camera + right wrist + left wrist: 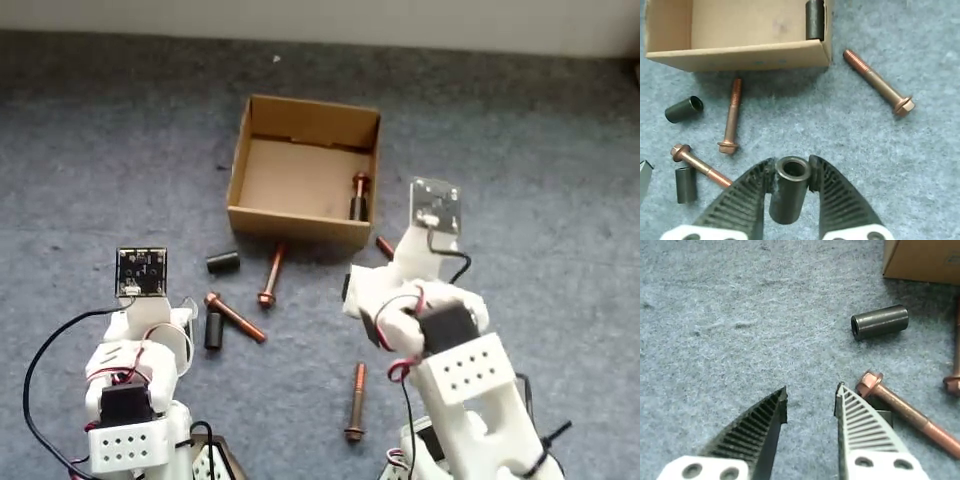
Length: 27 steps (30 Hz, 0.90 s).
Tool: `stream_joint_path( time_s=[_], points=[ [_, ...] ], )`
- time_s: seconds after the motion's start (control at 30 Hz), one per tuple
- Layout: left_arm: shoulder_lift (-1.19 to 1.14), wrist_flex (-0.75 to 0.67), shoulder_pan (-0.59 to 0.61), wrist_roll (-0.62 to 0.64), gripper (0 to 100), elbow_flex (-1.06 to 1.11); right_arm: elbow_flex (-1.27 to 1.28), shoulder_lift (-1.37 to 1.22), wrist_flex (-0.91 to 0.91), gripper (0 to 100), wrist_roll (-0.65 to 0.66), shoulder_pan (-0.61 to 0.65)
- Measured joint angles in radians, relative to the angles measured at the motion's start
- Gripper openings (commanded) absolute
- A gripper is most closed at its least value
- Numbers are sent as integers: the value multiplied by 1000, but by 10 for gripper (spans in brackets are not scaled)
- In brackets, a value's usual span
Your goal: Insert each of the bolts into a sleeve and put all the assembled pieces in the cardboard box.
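My right gripper (791, 165) is shut on a dark sleeve (788, 196) held upright just above the carpet, in front of the cardboard box (740, 55). Inside the box, a bolt in a sleeve (359, 196) leans against the right wall. One copper bolt (879, 82) lies right of the box, and two more (731, 117) (700, 162) lie left of the held sleeve. A fourth bolt (356, 400) lies nearer the arms. My left gripper (811, 397) hangs open over bare carpet. A loose sleeve (880, 321) lies ahead of it, and a bolt (910, 415) lies beside its finger.
Another loose sleeve (213, 330) lies by the left arm, next to the angled bolt (235, 316). The grey carpet stretches free to the left of the box (300, 225) and right of the right arm. A pale wall edge runs along the back.
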<state>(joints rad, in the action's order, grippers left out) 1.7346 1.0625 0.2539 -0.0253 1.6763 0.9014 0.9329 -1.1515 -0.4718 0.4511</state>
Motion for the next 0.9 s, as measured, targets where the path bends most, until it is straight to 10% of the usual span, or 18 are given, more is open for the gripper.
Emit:
stream_joint_path(
  time_s=[0.9],
  points=[
    [6,175,0,0,181,0,690,881,520,5,101,-198]
  ],
)
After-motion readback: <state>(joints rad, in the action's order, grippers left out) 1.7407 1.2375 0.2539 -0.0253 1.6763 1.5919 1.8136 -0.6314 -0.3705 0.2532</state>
